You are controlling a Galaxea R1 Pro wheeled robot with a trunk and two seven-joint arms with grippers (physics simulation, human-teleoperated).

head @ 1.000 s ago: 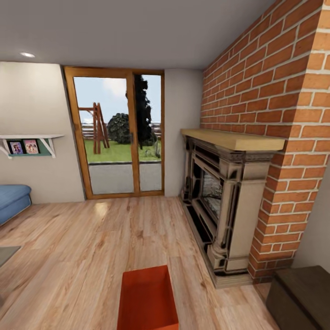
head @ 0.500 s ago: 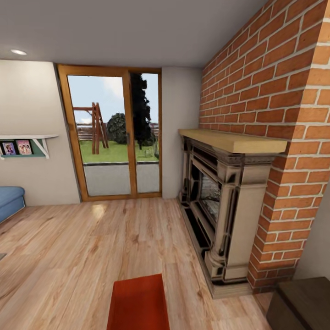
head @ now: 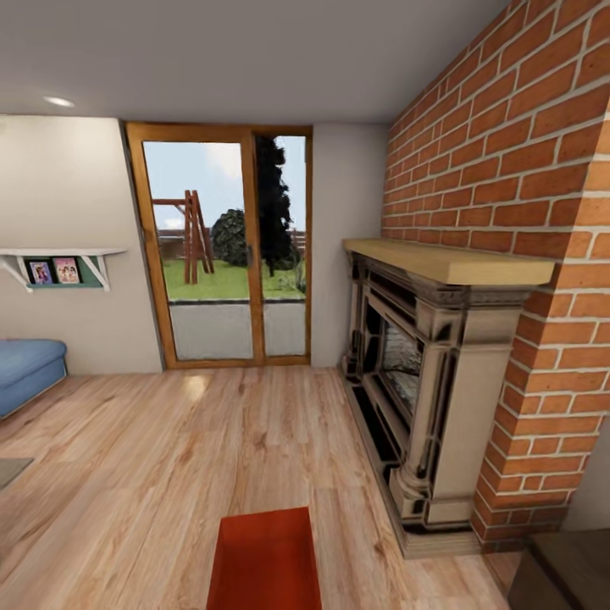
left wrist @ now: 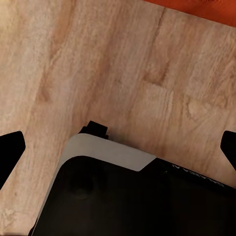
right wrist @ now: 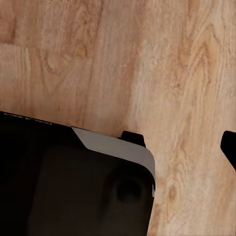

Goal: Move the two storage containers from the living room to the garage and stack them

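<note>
1. Storage container [head: 264,559] sits on the living room's wood-plank floor [head: 169,457], near the fireplace [head: 424,381].
2. Left hand [left wrist: 118,147] spread wide, empty; right hand the same.
3. Nothing carried yet; garage trip and stacking remain.

Open wood floor [head: 195,457] runs ahead to the glass doors [head: 229,254]. The fireplace [head: 432,381] and brick wall [head: 508,169] close the right side; a sofa [head: 25,373] stands far left. One bin [head: 264,559] sits on the floor just ahead.
</note>
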